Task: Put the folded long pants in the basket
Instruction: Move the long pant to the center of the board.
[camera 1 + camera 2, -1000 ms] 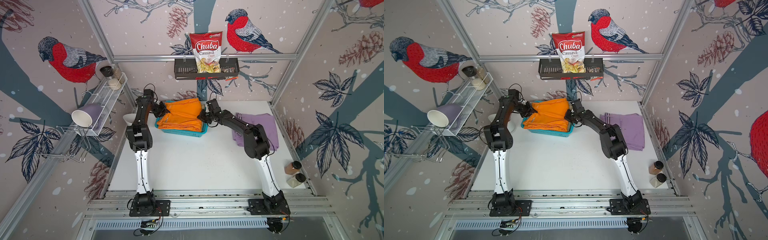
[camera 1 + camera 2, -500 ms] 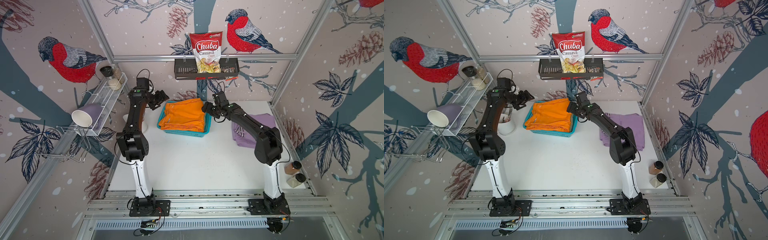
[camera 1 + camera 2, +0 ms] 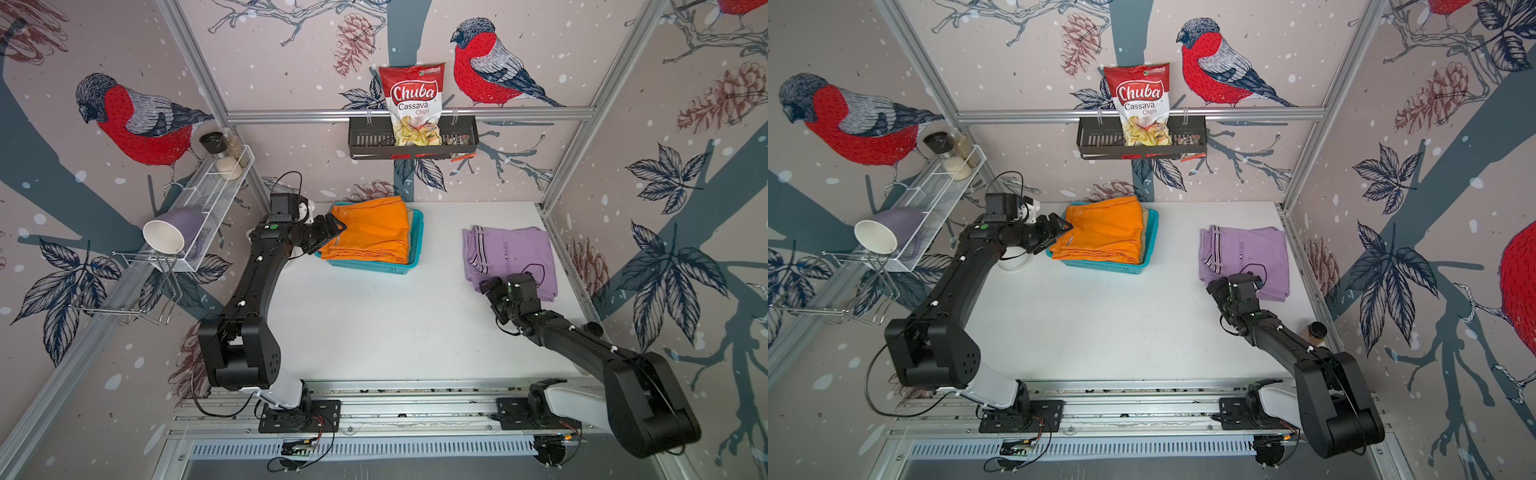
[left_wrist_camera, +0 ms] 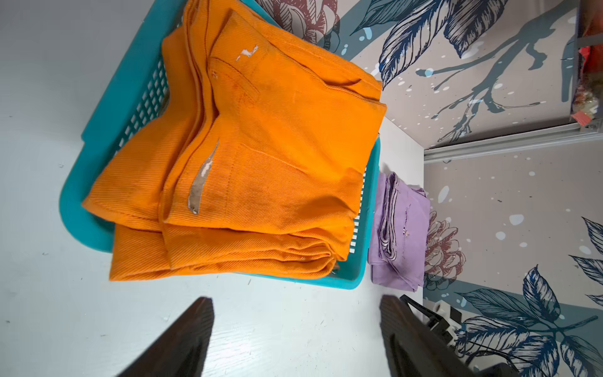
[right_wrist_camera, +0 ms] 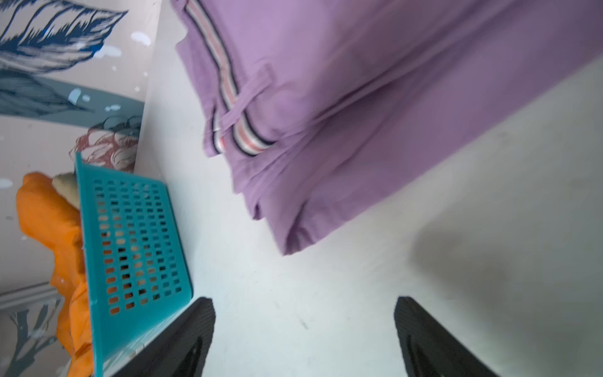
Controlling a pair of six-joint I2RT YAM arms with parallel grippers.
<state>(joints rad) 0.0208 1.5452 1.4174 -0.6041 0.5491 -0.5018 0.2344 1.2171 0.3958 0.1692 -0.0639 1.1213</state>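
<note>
Two folded pairs show plainly; the orange pants [image 3: 370, 232] lie on top in the basket [image 3: 370, 269], which stands at the far edge of the worktop [image 3: 374, 328], left of the middle, and their folds overhang its left end; the lilac pants [image 3: 515, 253] lie flat close to the worktop's right edge, well apart from the basket. Bare white worktop runs between them and across the whole near half. The left gripper [image 3: 334, 230] hovers at the basket's left end, jaws spread wide, holding nothing; the right gripper [image 3: 488, 286] hangs near the lilac pair's near left corner, jaws wide and empty too. The basket is teal plastic, its walls pierced with small rectangular holes; the orange cloth is ribbed twill, the lilac smooth with a striped waistband. The right wrist view and both top views show a beige fold [image 5: 67, 189] tucked beside the orange; the left wrist view shows pale scuffs on the orange.
</note>
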